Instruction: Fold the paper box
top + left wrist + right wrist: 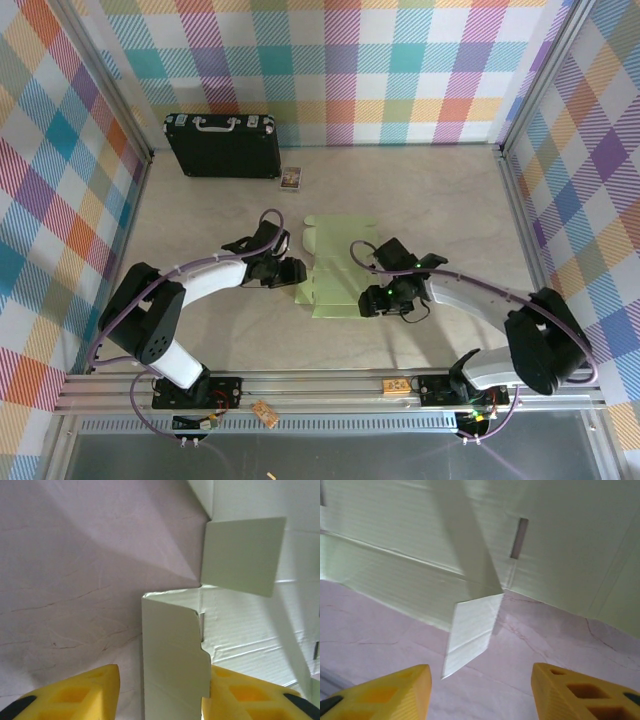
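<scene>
Paper box (335, 275) lies mostly flat on tabletop (440, 200), well clear of black briefcase (222, 145), nearer the arm bases & to its right. Long axis runs near-to-far w/ a slight lean, and the far end w/ rounded tabs points back twd the briefcase side. Your L gripper (161, 672): jaws apart, raised side flap (172, 650) standing in the gap, contact w/ fingers (85, 692) unclear. Your R gripper (481, 670): jaws apart, nothing held, bent flap (470, 630) just ahead.
</scene>
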Controlling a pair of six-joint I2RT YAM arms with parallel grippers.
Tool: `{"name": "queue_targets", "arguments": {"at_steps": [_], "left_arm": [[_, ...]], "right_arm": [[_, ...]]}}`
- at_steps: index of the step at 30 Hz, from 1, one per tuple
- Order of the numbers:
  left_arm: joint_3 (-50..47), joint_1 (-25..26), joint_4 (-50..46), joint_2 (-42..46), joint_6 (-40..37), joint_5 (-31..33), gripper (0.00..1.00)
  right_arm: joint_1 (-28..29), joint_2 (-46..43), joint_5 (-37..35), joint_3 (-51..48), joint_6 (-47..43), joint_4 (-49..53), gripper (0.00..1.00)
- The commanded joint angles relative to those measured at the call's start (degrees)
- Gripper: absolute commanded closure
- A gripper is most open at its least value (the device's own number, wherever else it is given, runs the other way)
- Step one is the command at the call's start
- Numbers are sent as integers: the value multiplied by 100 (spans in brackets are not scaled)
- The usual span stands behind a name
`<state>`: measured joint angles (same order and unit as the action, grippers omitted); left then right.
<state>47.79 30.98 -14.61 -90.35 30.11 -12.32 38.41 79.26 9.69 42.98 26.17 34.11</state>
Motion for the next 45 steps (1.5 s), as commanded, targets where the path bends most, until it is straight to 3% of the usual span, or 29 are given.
{"name": "queue_targets", "arguments": {"at_steps": [1, 6, 13, 18, 22, 25, 29, 35, 37, 38, 40, 41, 45], "left_arm": [[-243, 16, 66, 143, 21, 56, 57], [-583, 48, 158, 370, 87, -69, 61], [-1476, 234, 372, 1336, 382, -313, 63], [-1929, 339, 58, 2492, 545, -399, 51], [-1599, 321, -1369, 3691, 317, 599, 40], [-1330, 235, -1752, 4224, 315, 994, 33], [-822, 102, -2089, 4245, 338, 1228, 32], [-426, -28, -1913, 3794, 291, 1348, 31], [-389, -83, -1758, 3511, 304, 1249, 31], [-399, -117, -1662, 3380, 328, 1191, 30], [-456, -174, -1465, 3168, 351, 1057, 30], [-514, -225, -1327, 3096, 368, 986, 30], [-653, -461, -920, 2780, 370, 784, 30]], "right_arm": [[61, 236, -329, 243, 16, 52, 49], [38, 605, -1016, 611, -208, 391, 60], [-96, 1323, -1307, 1655, -767, 782, 88], [-127, 1958, -1328, 2662, -1605, 976, 92], [-132, 2298, -1254, 3344, -2713, 1170, 97], [-108, 2528, -1060, 3670, -4013, 1362, 100], [-97, 2708, -1395, 3823, -5248, 1766, 100], [-255, 2695, -2083, 3560, -6685, 1140, 100], [-310, 2765, -2164, 3681, -6941, 683, 97], [-338, 2802, -2137, 3738, -7089, 374, 87], [-399, 2849, -2056, 3863, -7178, -243, 56], [-439, 2836, -2011, 3934, -7070, -494, 49], [-581, 2397, -1945, 4061, -5595, -865, 29]]}}
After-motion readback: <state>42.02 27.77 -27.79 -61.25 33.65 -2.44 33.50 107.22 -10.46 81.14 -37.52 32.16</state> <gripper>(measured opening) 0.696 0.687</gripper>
